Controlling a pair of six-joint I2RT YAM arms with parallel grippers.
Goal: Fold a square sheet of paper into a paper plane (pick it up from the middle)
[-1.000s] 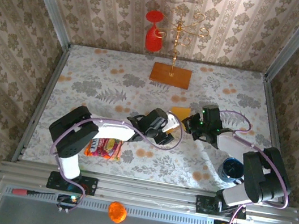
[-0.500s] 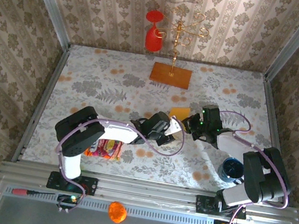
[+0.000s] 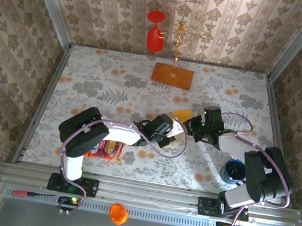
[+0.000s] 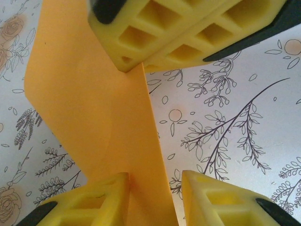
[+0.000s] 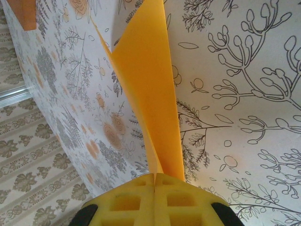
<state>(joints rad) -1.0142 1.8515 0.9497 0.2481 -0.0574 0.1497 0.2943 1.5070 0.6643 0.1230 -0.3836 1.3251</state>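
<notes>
Yellow-orange, the square sheet of paper point(image 5: 146, 84) is standing folded, just on the arms' side of the orange board point(image 3: 172, 76). The right gripper point(image 5: 154, 180) is pinching its edge, fully closed. The left gripper point(image 4: 155, 187) is straddling the sheet, jaws partly apart, not clamping it.

The right gripper point(image 5: 154, 182), jaws pressed together, pinches the near end of a folded yellow-orange paper point(image 5: 146, 80) that extends ahead over the flower-printed table point(image 5: 235, 94).
</notes>
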